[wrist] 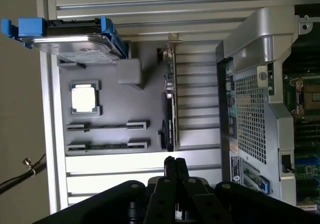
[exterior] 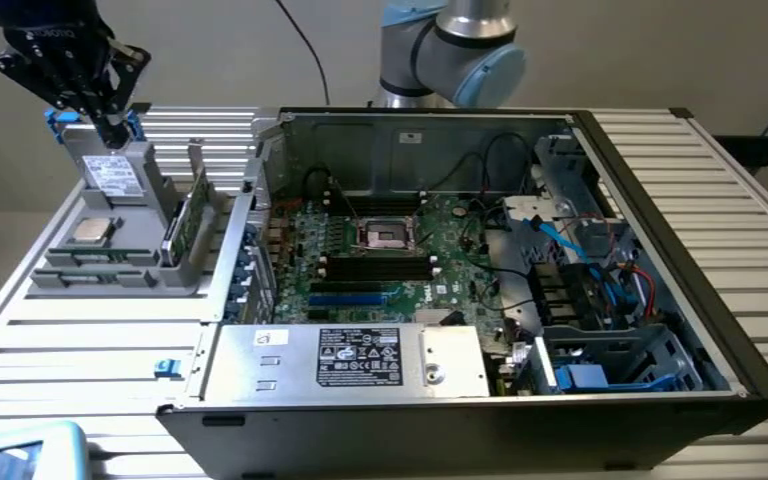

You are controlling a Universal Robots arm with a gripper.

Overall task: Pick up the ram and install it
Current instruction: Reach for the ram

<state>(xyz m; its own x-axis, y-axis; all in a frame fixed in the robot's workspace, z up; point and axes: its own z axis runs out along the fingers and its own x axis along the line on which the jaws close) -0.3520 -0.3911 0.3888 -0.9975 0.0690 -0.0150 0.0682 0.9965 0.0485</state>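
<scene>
The table (exterior: 77, 345) is a bench of pale metal slats. An open computer case (exterior: 424, 430) lies on it, taking up the middle and the exterior view's right, with its open side facing up. Just beside the case, toward the exterior view's left, a grey tray (exterior: 91, 280) sits flat on the slats. A small blue clip (exterior: 164, 368) sits on the slats near the case's front corner. A teal thing (exterior: 17, 450) at the near left edge may rest on the table too.
</scene>
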